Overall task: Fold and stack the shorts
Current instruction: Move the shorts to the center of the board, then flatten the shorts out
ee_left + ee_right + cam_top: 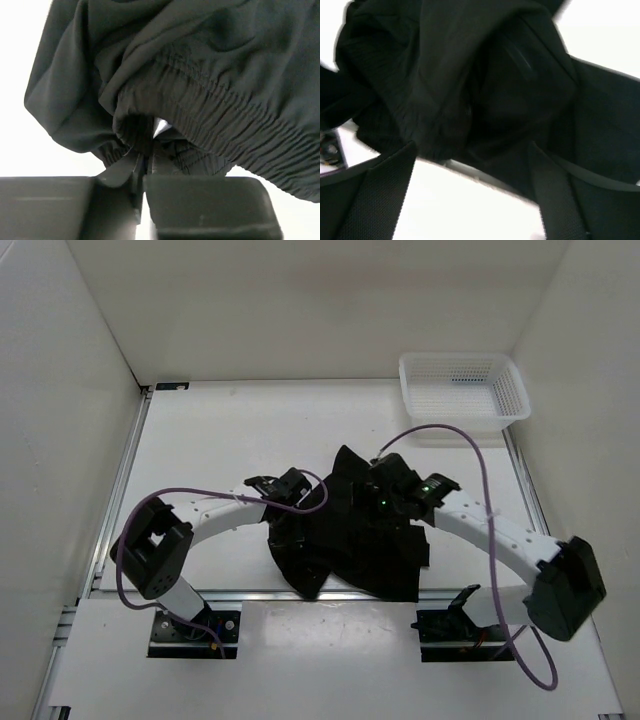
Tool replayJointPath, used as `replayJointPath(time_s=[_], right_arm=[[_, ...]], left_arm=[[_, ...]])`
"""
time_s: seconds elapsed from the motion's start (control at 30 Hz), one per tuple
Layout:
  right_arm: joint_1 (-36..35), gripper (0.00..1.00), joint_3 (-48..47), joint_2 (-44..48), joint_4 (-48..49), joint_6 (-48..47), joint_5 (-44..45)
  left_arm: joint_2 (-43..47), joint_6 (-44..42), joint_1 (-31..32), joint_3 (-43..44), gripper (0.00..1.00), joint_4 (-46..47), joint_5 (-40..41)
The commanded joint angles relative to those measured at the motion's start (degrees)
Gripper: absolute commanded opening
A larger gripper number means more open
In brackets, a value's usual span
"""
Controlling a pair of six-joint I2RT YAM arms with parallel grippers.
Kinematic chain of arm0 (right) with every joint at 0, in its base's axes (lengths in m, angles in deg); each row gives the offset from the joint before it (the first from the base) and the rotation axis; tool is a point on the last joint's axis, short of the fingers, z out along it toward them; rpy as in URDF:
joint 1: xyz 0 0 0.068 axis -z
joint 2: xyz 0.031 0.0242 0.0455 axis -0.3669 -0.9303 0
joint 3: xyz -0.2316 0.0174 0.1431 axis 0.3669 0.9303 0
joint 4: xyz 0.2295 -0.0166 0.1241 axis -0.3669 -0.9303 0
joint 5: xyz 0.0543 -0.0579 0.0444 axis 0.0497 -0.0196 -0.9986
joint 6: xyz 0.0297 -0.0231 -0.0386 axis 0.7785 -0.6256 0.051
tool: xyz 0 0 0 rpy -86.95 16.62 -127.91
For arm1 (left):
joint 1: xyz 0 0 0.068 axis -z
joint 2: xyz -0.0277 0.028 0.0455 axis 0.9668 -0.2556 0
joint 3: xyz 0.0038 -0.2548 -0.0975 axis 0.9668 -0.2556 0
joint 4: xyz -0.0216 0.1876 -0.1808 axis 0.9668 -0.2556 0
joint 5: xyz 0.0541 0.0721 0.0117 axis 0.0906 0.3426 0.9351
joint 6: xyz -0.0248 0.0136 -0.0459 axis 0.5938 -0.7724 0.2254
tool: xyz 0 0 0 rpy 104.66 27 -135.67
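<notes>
Black shorts (345, 540) in low L pincer (145, 162)

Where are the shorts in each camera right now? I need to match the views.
Top external: shorts heaped just below picture centre.
Left wrist: fill the upper frame; gathered waistband pinched by left tool.
Right wrist: fill most of the frame, above the open right tool.
Shared landmark: white table around the fabric.

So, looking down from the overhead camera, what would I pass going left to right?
left arm's elbow → black shorts → white basket → right arm's elbow
</notes>
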Motion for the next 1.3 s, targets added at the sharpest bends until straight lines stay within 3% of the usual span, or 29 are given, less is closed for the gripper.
replayJointPath(time_s=[0.0, 0.07, 0.1, 0.13, 0.23, 0.47, 0.57, 0.7, 0.87, 1.03, 1.07, 1.1, 1.17, 1.2, 1.27], right_arm=[[-0.72, 0.94, -1.72, -7.54, 8.7, -1.92, -3.65], [-0.72, 0.75, -5.76, -11.6, 8.7, -5.43, -4.27], [0.06, 0.61, -7.43, -15.01, 7.57, -6.75, -4.27], [1.63, 0.3, -11.27, -16.35, 6.43, -8.33, -6.71], [4.97, 0.02, -19.36, -17.95, -0.51, -14.13, -7.26], [12.1, 0.0, -39.99, -13.38, -8.52, -19.94, -9.28], [12.11, 0.0, -54.65, -17.4, -12.99, -21.26, -9.28], [11.49, 0.0, -64.47, -17.43, -15.11, -21.79, -9.28], [11.49, 0.0, -60.37, -11.29, -13.18, -21.26, -3.5], [15.35, 0.0, -47.19, -3.9, -11.69, -20.21, 6.61], [16.67, 0.0, -45.52, -3.89, -11.08, -20.21, 7.84], [19.64, 0.23, -43.06, -3.89, -11.07, -20.21, 10.81], [24.3, 0.67, -41.64, -4.49, -12.56, -19.69, 11.9], [25.54, 0.9, -40.41, -4.5, -13.26, -19.68, 11.9], [26.96, 1.0, -37.26, -1.88, -13.1, -18.28, 10.23]], left_arm=[[2.31, -1.26, -1.11, 1.53, 0.1, 1.34, 1.78], [4.41, -2.49, -3.39, 3.02, 0.1, 0.3, 1.26], [5.47, -3.63, -4.01, 4.68, 0.1, -0.5, 0.65], [6.62, -4.16, -4.63, 5.83, 0.1, -1.46, 1.51], [10.84, -6.62, -6.83, 11.89, 0.1, -5.77, 3.45], [12.87, -11.46, -10.69, 30.25, 0.1, -16.31, 8.46], [13.56, -13.39, -13.59, 39.83, 0.1, -19.04, 10.82], [14.19, -15.06, -14.13, 50.47, 0.1, -22.65, 18.21], [17.26, -16.39, -14.13, 52.35, 0.1, -21.7, 14.72], [18.58, -14.45, -7.55, 43.56, 0.1, -11.33, -2.67], [15.54, -14.45, -4.23, 42.93, 0.24, -10.27, -5.22], [13.42, -15.93, -2.63, 43.62, 0.39, -10.26, -9.6], [7.87, -18.13, 0.45, 47.03, 0.76, -11.83, -10.79], [6.47, -18.67, 0.46, 48.45, 0.79, -16.19, -9.22], [5.66, -18.67, 0.46, 49.52, 0.97, -19.21, -4.48]])
